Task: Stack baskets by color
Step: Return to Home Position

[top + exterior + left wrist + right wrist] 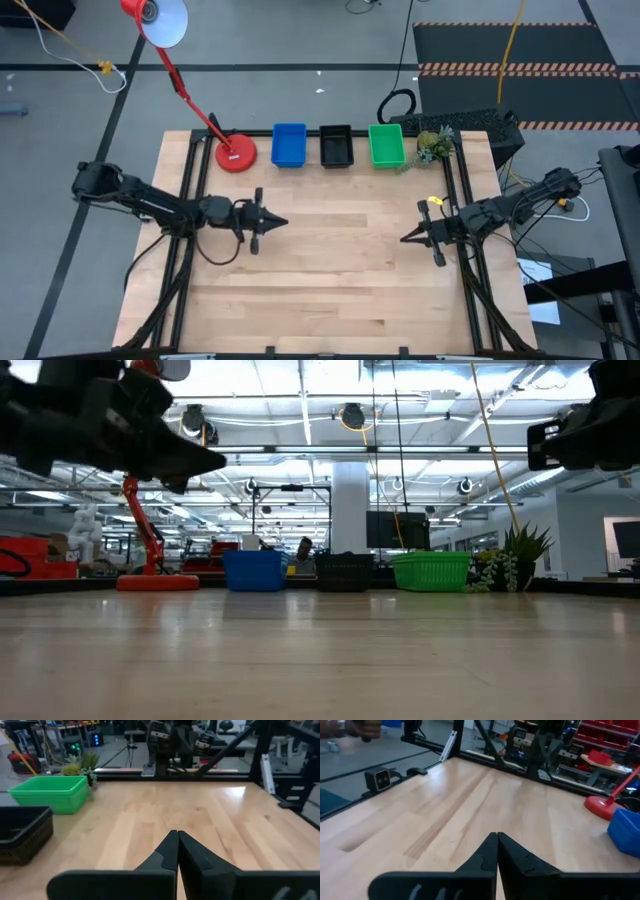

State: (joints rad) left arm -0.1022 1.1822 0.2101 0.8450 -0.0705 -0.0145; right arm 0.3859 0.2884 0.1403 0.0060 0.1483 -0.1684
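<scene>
Sorting looks finished to me. The baskets sit in three one-colour piles in a row along the far edge of the table (330,290): blue pile (288,145), black pile (336,147), green pile (386,145). They're near each other with small gaps between. I can't count the layers from any view. The red lamp base (235,154) is just beside the blue pile, and a little plant (434,146) is just beside the green one.

So I'd say the only job left is parking the arms. The left gripper (272,222) hangs over the left-middle of the table and the right gripper (408,238) over the right-middle. Their tips point at each other, well apart. Both are pinched fully together and hold nothing, and the wrist views show the fingers meeting in a point. The low view shows both up off the wood.

How I'd do it, fwiw:

- Leave the fingers closed, so there's nothing sticking out to snag.
- Pull each arm straight back toward its own side, with no swing toward the far edge. Those piles are light plastic and one nudge probably tips a column.
- Watch the left arm most. The lamp stem (186,92) leans over its side of the table, so keep that elbow from drifting that way.
- Hold the height while retracting and don't dip toward the wood.
- Go slow and smooth; there's nothing to gain by rushing.
</scene>
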